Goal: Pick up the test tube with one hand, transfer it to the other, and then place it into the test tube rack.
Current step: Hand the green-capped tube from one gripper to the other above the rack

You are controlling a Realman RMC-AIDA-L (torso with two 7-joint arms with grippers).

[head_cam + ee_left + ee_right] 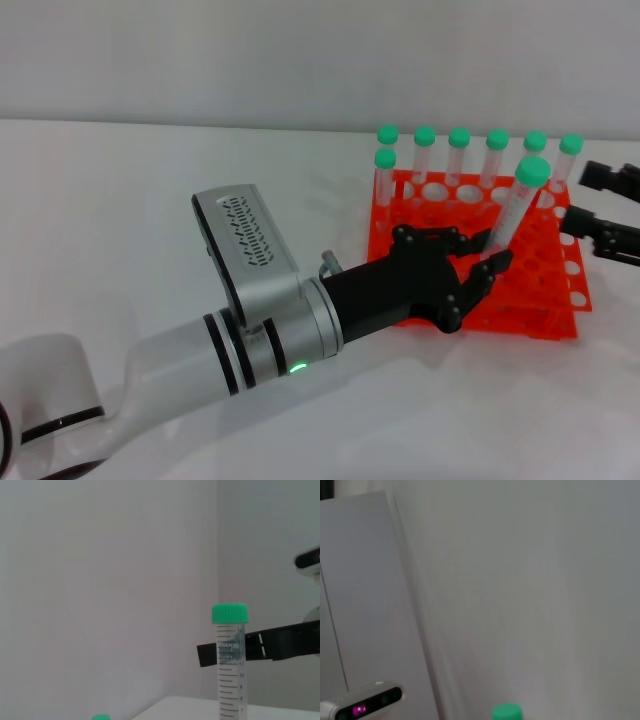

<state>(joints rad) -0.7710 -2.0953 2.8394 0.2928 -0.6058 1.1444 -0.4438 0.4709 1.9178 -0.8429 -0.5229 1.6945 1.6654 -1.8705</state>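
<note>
Head view first: the left gripper [470,275], a black fingered hand on a white arm with black rings and a green light, reaches across the white desk [120,220] to the front of the bright orange-red plastic test tube rack [560,300] with its grid of round holes. Its fingers [492,268] are curled around the lower part of the test tube [515,210], a slender clear plastic tube with a round green screw cap. The tube leans a little, cap uppermost, above the rack's middle holes. Seven more green-capped clear tubes [458,150] stand upright in the rack's far row and left corner. At the picture's right edge, just beside the rack's right end, sits the right gripper [605,215], black, with only parts of it in frame; I cannot tell how its fingers are set.

Left wrist view: the held test tube [229,665] stands upright against a pale wall, its printed scale marks facing the camera. Behind it a black bar [270,647] runs sideways, reaching in from the edge of the frame. The green cap of another tube [101,717] peeks in at the frame edge.

Right wrist view: mostly blurred pale wall. One green cap [507,712] shows at the edge, and a grey camera housing with a pink light [362,707] sits in the corner.
</note>
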